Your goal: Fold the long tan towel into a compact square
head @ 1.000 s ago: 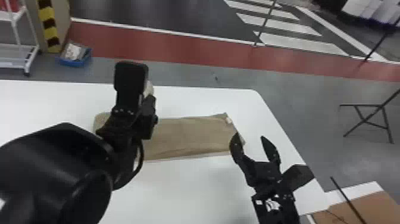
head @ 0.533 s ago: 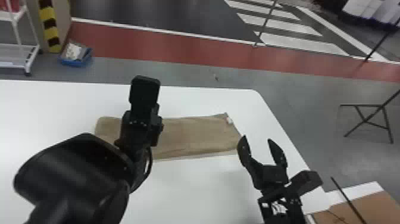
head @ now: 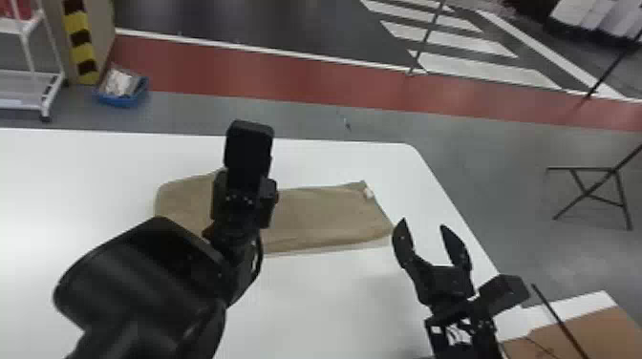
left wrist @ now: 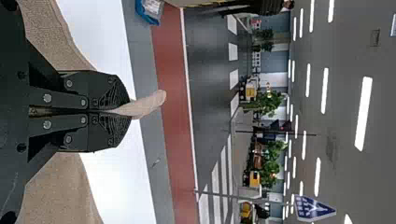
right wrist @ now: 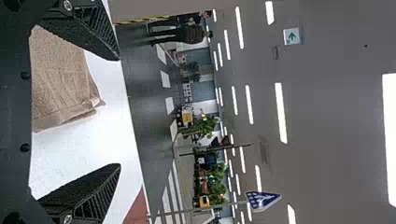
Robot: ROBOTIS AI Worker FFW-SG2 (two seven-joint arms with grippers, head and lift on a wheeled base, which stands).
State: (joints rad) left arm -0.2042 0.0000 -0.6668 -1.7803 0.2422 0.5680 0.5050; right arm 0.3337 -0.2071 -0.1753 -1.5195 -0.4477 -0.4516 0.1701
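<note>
In the head view my left gripper is over the left-centre part of the tan towel, which lies as a long flat strip on the white table. In the left wrist view the left gripper is shut on a pinch of towel whose end sticks out past the fingertips. My right gripper stands open at the towel's right end, near its lower right corner. In the right wrist view the right gripper has its fingers wide apart, with the towel beyond them and nothing held.
The white table extends around the towel, its right edge running close past the right gripper. Brown cardboard lies at the lower right. A blue bin, a white rack and a black stand are on the floor beyond.
The left gripper has moved right and lower over the towel in the head view. The right gripper has shifted slightly right and stayed open. The towel's flat part looks much the same.
</note>
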